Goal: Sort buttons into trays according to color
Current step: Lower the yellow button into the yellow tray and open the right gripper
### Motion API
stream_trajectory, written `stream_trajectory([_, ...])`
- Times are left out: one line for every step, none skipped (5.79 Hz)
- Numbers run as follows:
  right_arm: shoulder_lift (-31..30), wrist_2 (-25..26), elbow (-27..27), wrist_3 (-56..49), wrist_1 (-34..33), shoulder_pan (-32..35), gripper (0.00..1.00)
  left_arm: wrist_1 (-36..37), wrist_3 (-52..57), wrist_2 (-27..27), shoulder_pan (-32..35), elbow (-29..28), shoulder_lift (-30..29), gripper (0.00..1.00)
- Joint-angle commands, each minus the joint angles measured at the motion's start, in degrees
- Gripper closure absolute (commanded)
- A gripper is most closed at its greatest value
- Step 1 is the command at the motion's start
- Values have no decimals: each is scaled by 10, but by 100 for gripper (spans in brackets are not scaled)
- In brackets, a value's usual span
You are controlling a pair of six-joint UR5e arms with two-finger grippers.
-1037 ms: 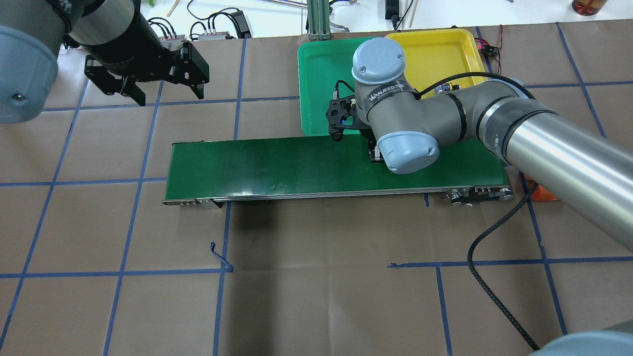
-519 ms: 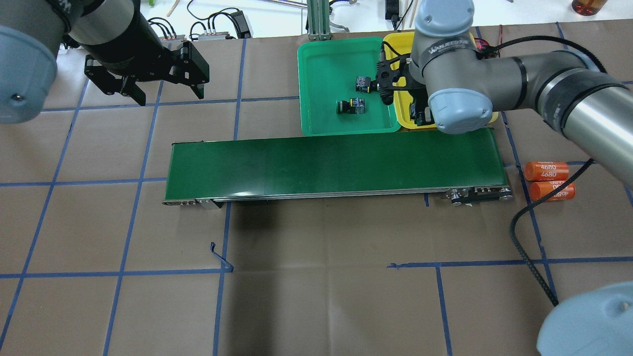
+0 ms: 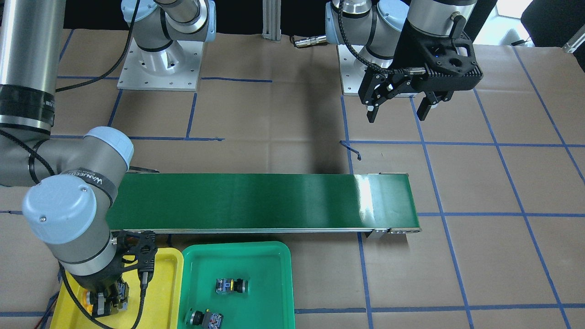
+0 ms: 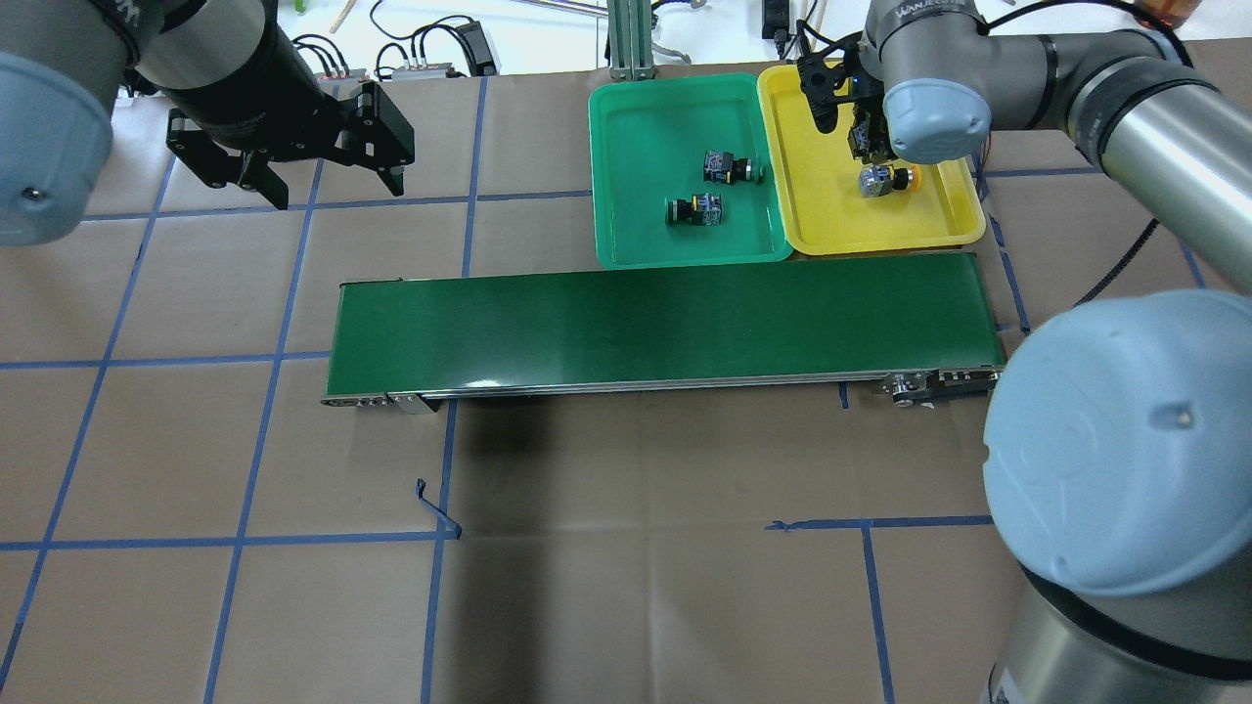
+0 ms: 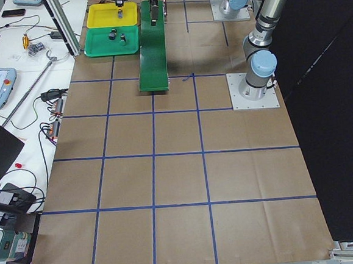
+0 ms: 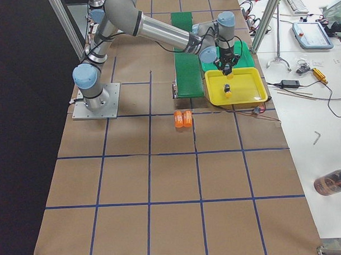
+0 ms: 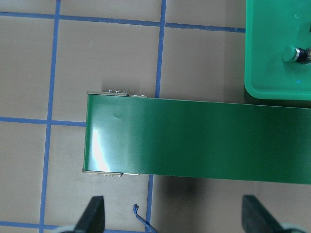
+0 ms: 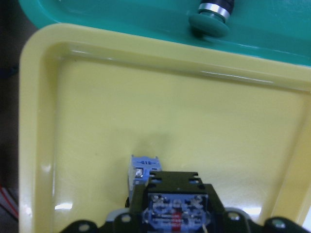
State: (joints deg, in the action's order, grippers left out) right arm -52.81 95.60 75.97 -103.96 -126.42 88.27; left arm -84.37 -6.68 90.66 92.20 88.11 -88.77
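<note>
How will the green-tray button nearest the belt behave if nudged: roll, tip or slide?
That button lies on its side in the green tray, so tipping seems unlikely. Its blocky body should stop a free roll, though it may pivot around the round cap. The tray floor looks glossy, so it probably slides readily.

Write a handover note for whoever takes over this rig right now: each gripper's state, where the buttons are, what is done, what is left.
Left gripper: open, empty, above the table to the trays' left.
Right gripper: shut on a yellow button, held over the yellow tray.
Done: two green buttons lie in the green tray; the other yellow button lies in the yellow tray.
To do: release the held button into the yellow tray, then withdraw.
</note>
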Motion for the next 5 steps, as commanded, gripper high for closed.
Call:
stream_trajectory([28, -9, -28, -8, 0, -2, 0, 0, 0, 0, 0, 0, 0, 1])
stream_trajectory([23, -9, -32, -6, 2, -2, 0, 0, 0, -1, 0, -1, -2, 1])
stream_trajectory([4, -7, -31, 1, 10, -2, 0, 0, 0, 0, -1, -1, -3, 1])
stream_trajectory([-35, -7, -28, 36, 57, 0, 0, 0, 0, 0, -1, -1, -1, 1])
stream_trajectory([-79, -6, -25, 175, 121, 0, 0, 1, 0, -1, -1, 0, -2, 1])
